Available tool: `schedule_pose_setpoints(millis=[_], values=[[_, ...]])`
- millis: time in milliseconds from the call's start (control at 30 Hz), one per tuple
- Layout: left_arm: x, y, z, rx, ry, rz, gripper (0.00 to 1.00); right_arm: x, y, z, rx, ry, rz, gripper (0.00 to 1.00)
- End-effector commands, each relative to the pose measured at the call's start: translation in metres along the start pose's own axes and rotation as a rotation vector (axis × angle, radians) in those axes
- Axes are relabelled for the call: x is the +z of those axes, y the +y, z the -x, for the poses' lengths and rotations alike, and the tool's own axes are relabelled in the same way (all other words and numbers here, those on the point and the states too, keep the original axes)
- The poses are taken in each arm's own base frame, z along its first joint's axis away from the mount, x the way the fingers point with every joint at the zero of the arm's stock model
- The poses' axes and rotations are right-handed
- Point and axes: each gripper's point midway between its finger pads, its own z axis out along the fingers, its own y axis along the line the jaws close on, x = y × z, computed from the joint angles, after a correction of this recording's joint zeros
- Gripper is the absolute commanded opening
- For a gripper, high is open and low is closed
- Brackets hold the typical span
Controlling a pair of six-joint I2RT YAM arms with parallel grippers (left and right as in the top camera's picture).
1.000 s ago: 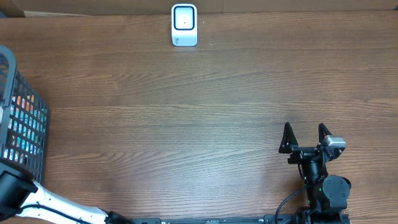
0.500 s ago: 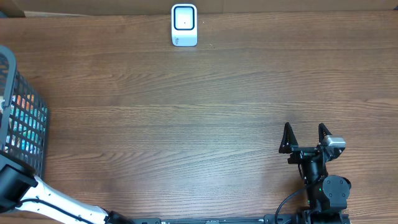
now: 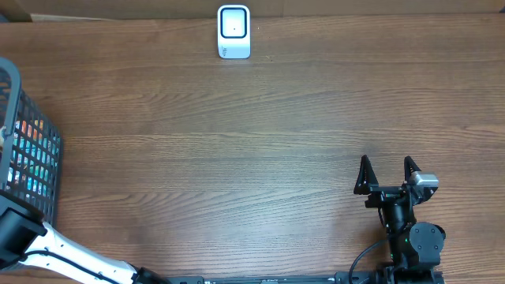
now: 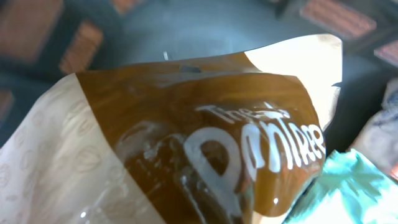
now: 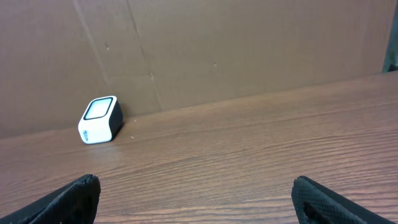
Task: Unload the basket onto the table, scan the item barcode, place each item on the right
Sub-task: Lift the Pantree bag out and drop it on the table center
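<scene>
Left arm [image 3: 24,237], lower left corner of the overhead view: the black wrist section now sits slightly nearer the wire basket [image 3: 49,158] than a second ago. The white link behind it joins it a little higher in the picture. Nearly all of this shift falls in the first half second. Left gripper, hidden past the frame edge: its jaws go from wide apart to fully together over that same second.

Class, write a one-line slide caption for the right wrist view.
Open right gripper faces a small white barcode scanner standing on the wooden table before a cardboard wall.
</scene>
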Motion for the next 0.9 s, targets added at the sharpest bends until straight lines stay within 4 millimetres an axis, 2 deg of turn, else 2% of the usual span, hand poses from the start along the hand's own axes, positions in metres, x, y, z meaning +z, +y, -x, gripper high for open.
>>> schedule_pose_setpoints(millis=[0,67,167,300,400,467,567,600,633,700,733,800,867], values=[[0.009,-0.004,-0.025,-0.07,0.124,0.023,0.04,0.0,-0.004,-0.002,-0.004,-0.004,-0.016,1.0],[-0.019,-0.004,-0.004,-0.067,0.079,0.038,0.04,0.0,-0.004,-0.002,-0.004,-0.004,-0.016,1.0],[-0.075,-0.009,0.034,-0.038,-0.029,0.069,0.04,0.0,-0.004,-0.002,-0.004,-0.004,-0.016,1.0],[-0.161,-0.025,0.083,-0.035,-0.215,0.111,0.04,0.0,-0.004,-0.002,-0.004,-0.004,-0.016,1.0],[-0.229,-0.044,0.109,-0.093,-0.372,0.12,0.04,0.0,-0.004,-0.002,-0.004,-0.004,-0.016,1.0],[-0.271,-0.057,0.12,-0.162,-0.468,0.106,0.04,0.0,-0.004,-0.002,-0.004,-0.004,-0.016,1.0],[-0.329,-0.081,0.127,-0.253,-0.594,0.062,0.04,0.0,-0.004,-0.002,-0.004,-0.004,-0.016,1.0],[-0.364,-0.101,0.128,-0.29,-0.666,0.019,0.04,0.0,-0.004,-0.002,-0.004,-0.004,-0.016,1.0],[-0.379,-0.112,0.126,-0.299,-0.694,-0.003,0.04,0.0,-0.004,-0.002,-0.004,-0.004,-0.016,1.0],[-0.404,-0.136,0.122,-0.291,-0.733,-0.053,0.04,0.0,-0.004,-0.002,-0.004,-0.004,-0.016,1.0],[-0.415,-0.154,0.118,-0.265,-0.743,-0.1,0.04,0.0,-0.004,-0.002,-0.004,-0.004,-0.016,1.0],[-0.435,-0.197,0.107,-0.186,-0.744,-0.224,0.04,0.0,-0.004,-0.002,-0.004,-0.004,-0.016,1.0],[-0.444,-0.24,0.091,-0.11,-0.706,-0.349,0.04,0.0,-0.004,-0.002,-0.004,-0.004,-0.016,1.0]])
